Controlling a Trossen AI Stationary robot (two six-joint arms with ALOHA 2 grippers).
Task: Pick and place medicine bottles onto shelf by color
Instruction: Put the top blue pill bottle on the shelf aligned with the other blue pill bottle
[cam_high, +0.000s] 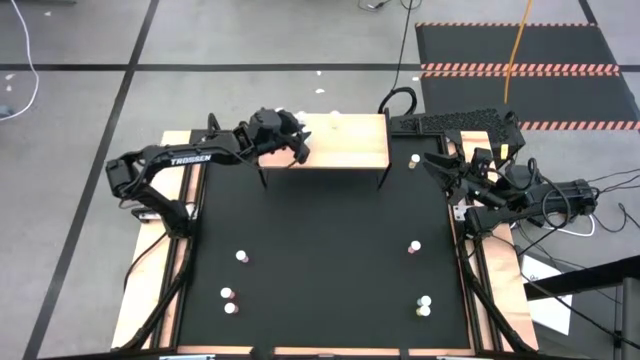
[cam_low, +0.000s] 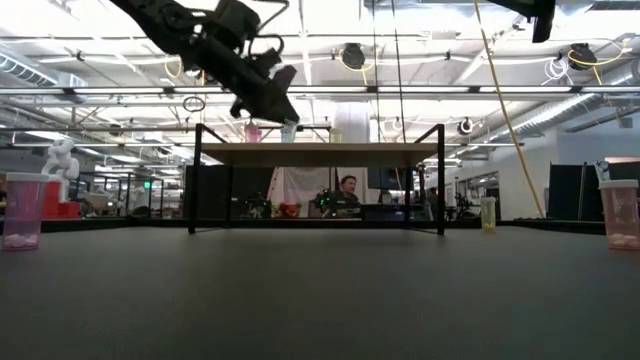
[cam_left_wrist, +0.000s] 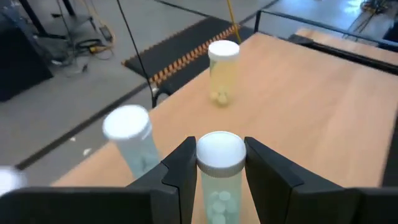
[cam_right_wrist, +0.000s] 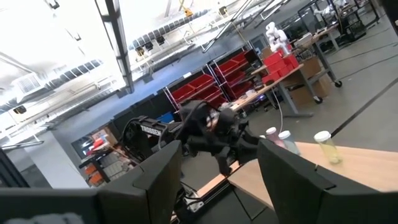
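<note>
The shelf stands at the table's far edge. My left gripper is over its left end, shut on a pale blue medicine bottle with a white cap. Another pale blue bottle and a yellow bottle stand upright on the shelf top. The low view also shows a pink bottle on the shelf. My right gripper is open and empty at the table's far right, off the shelf's right end. My left gripper pinches the pale blue bottle by its white cap between its two fingers. The fingers slant down from the table's left. The bottle stands upright in the hold; the fingers hide its bottom, so I cannot tell whether it rests on the shelf.
Several bottles stand loose on the black table: one at the left, two at the near left, one at the right, two at the near right, and one by the shelf's right end. A person shows in the room beyond.
</note>
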